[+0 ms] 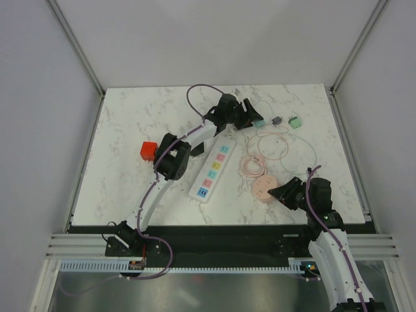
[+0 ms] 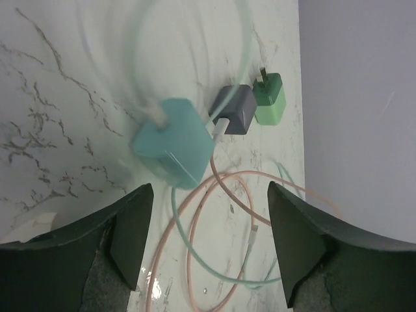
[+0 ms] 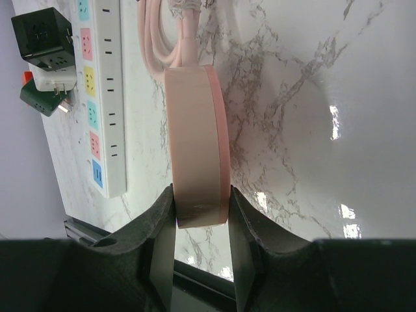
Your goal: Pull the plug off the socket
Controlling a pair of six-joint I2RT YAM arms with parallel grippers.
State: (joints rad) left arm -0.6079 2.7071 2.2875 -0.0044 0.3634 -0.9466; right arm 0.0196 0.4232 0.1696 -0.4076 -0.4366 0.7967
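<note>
The marbled counter (image 1: 130,188) is lying flat and glossy, throwing back glare. The socket (image 1: 211,170), a long white hard-plastic strip with pastel square labels, is lying slantwise at its centre, its far end running under the left arm; no plug is showing in the outlets that can be seen. The disc (image 3: 195,149), a round matte pink puck, is sitting right of the socket, and the right fingers (image 3: 159,247) are clamping its two flat faces. The pink cable (image 1: 252,164) is lying in soft loose loops just beyond it. The teal plug (image 2: 174,149), a rounded cube blurred in the wrist view, is falling to the counter right of the socket's far end and apart from it; the left fingers (image 2: 127,227) are hanging over it, spread wide and gripping nothing. A grey plug (image 2: 233,109) and a green plug (image 2: 270,99) are lying close together just to its right.

Judging from this, the plug is looking free already, so the step in hand is getting clear of it; rising straight up, fingers wide, should be avoiding the cable loops and the smooth neighbouring plugs, which would be sliding easily.
</note>
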